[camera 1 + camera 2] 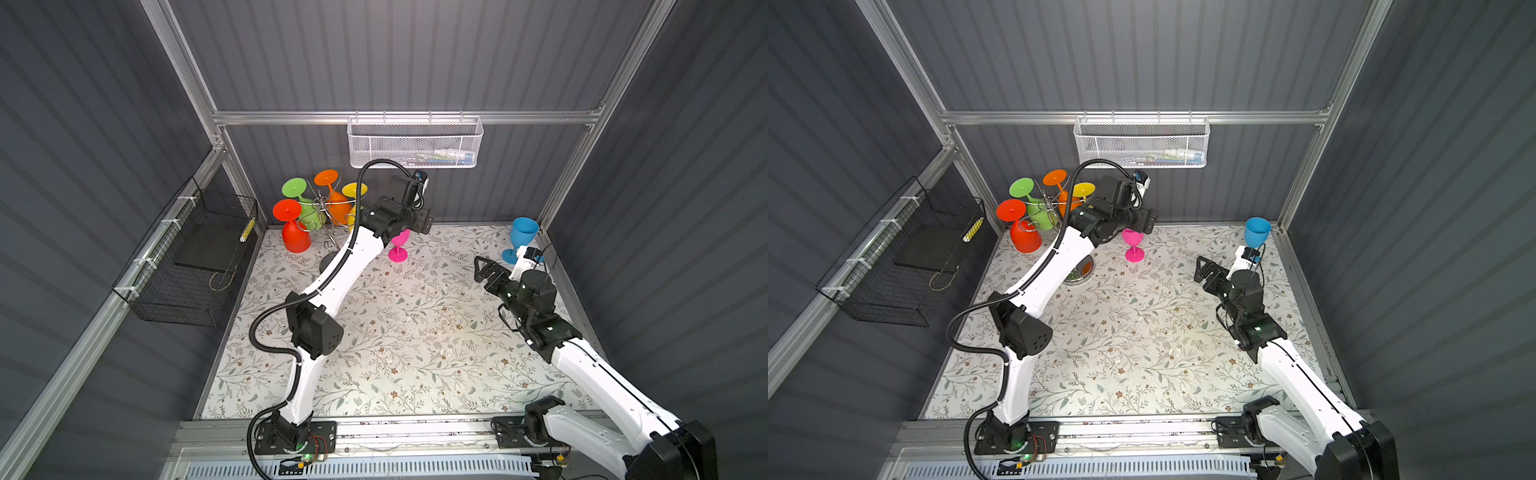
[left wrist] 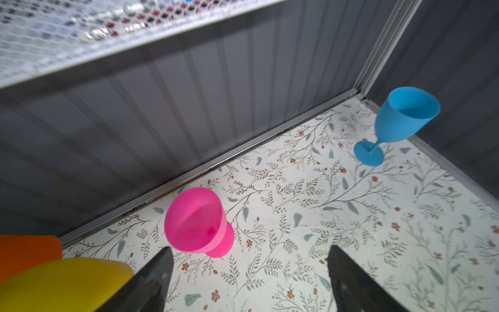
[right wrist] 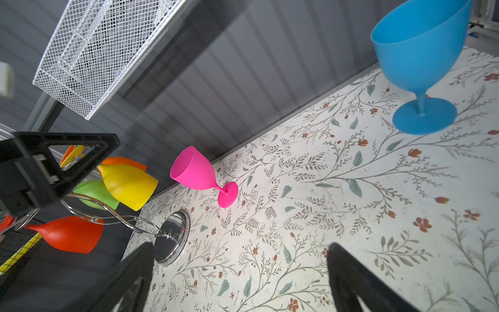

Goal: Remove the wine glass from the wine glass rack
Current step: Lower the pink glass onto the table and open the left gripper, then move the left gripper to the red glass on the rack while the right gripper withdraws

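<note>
The left claw point(image 2: 249, 252) hangs wide open and empty over the back of the flowered table point(image 1: 415, 353), its two dark fingers spread with only tabletop between them. Just ahead of the fingertips, touching neither, a pink wine glass point(image 2: 195, 221) stands upright on its foot, off the wine glass rack point(image 1: 322, 204) and close to the back wall. In both top views the claw's body covers part of its bowl. The rack, a chrome wire stand on a round mirror base, rises behind and to one side of that claw, next to the arm's wrist, near the table's far left corner. Four glasses hang from it foot-up: a yellow glass point(image 2: 62, 283) nearest the claw, just beside one finger in the left wrist view, then an orange glass point(image 1: 326, 178), a green glass point(image 1: 294, 188) and, farthest from the claw, a red glass point(image 1: 296, 241). The right claw point(image 3: 240, 247) is held over the table's right side, likewise fully open with nothing in it, pointing toward the far left. A blue glass point(image 1: 524, 235) stands upright off to the side of this claw, near its wrist, in the far right corner and well apart from the pink one. A white mesh basket point(image 1: 415, 143) hangs on the back wall above the left claw. A black wire basket point(image 1: 195, 266) is fixed to the left wall, beyond the rack.
</note>
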Controlling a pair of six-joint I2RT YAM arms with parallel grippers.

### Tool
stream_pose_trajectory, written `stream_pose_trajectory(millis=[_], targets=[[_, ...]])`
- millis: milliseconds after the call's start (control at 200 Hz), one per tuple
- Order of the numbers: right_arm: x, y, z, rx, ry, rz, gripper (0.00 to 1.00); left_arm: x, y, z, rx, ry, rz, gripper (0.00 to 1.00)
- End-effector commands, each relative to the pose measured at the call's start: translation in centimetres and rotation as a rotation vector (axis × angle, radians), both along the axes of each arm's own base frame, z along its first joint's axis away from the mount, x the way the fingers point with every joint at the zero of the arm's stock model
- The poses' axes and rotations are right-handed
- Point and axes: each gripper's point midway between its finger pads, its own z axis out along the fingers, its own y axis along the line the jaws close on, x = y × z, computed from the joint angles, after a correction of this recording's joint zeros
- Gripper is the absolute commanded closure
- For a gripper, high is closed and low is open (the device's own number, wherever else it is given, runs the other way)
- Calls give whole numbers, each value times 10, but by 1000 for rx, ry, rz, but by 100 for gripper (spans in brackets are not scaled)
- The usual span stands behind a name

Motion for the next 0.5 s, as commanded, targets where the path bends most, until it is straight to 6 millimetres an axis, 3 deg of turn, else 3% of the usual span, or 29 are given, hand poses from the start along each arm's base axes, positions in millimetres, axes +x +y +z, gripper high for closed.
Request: stream_pose_trajectory(millis=[0,205,495], targets=[[-2,0,20,-48,-49,-2,1,-33,-3,19,-43,17,-5,11],[-6,16,30,-86,-86,72,1,-73,28,54,-101,56,79,16],[-25,80,42,-214,-181,290,1,-113,97,86,-87,89,238,18]])
